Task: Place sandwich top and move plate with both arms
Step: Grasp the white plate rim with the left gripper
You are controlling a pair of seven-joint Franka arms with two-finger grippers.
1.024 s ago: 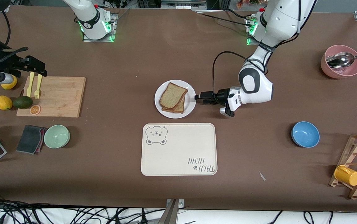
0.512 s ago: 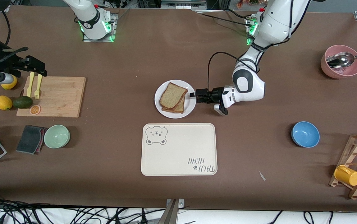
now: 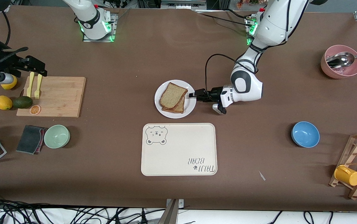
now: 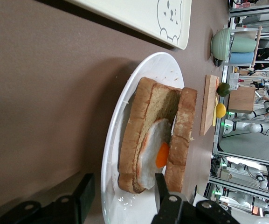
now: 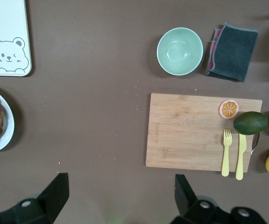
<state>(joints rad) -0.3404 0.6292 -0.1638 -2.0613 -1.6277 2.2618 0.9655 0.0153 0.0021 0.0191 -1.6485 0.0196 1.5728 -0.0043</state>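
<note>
The plate (image 3: 161,107) sits mid-desk, just farther from the front camera than the cream bear tray (image 3: 178,149), at the tray's twelve o'clock. On it the sandwich top (image 3: 172,95) lies over a lower slice; the left wrist view shows a fried egg (image 4: 154,151) between the two. The left gripper (image 3: 193,95) is low at the plate's three o'clock edge, toward the left arm's end of the desk, with its fingers (image 4: 83,195) parted on either side of the rim and not yet closed on it. The right arm waits, its gripper (image 5: 120,198) high over the desk beside the wooden cutting board (image 5: 200,131), spread wide and holding nothing; the board carries a yellow fork (image 5: 226,152) and knife (image 5: 240,157)
</note>
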